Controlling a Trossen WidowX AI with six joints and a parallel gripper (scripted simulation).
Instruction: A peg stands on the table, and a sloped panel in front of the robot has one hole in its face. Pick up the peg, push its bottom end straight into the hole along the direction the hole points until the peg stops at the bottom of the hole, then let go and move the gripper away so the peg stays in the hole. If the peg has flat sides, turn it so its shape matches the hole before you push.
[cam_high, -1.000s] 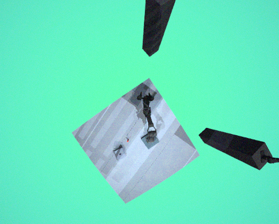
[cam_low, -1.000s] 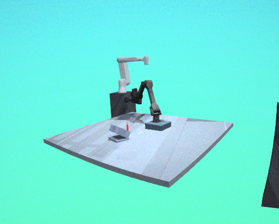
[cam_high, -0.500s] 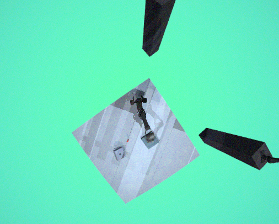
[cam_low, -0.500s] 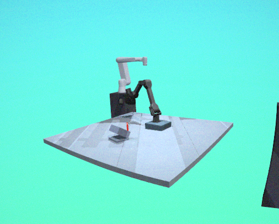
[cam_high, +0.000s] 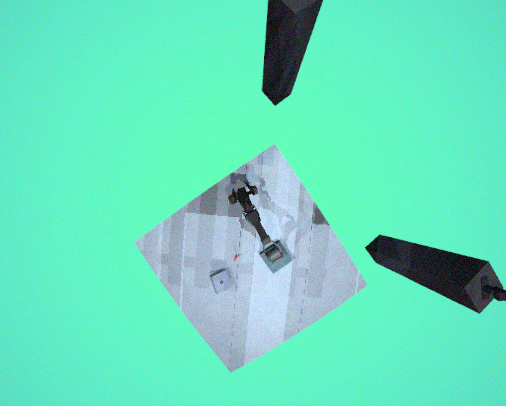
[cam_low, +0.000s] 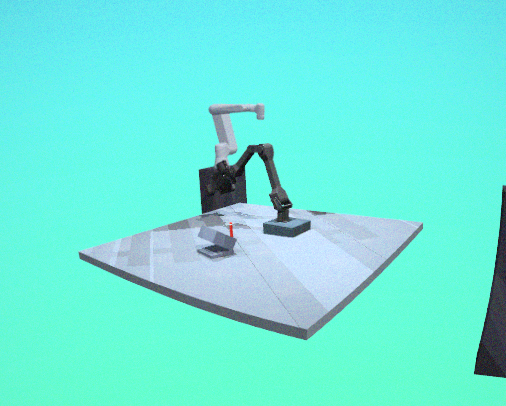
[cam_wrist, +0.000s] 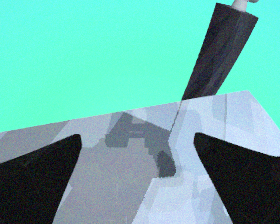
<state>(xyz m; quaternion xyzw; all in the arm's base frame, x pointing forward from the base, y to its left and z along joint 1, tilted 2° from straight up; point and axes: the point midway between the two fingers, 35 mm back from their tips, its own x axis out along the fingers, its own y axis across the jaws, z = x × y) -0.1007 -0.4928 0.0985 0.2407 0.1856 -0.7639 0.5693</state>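
A red peg (cam_high: 236, 257) (cam_low: 231, 230) stands upright on the table (cam_high: 265, 320) (cam_low: 280, 290). It is close to the grey sloped panel (cam_high: 216, 286) (cam_low: 218, 238), whose face shows one small dark hole (cam_high: 222, 282) in the top view. The hole's shape and the peg's cross-section are too small to tell. My gripper (cam_high: 242, 187) (cam_low: 220, 189) (cam_wrist: 139, 139) is open and empty, raised above the table well away from the peg and the panel. Neither peg nor panel shows in the wrist view.
The arm's teal base block (cam_high: 284, 263) (cam_low: 286, 228) stands on the table, to the right of the peg in the top and exterior views. Dark pedestals (cam_high: 287, 50) (cam_high: 425, 270) (cam_wrist: 220, 52) stand beyond the table edges. One bears a pale arm (cam_low: 225, 127), seen behind my gripper in the exterior view.
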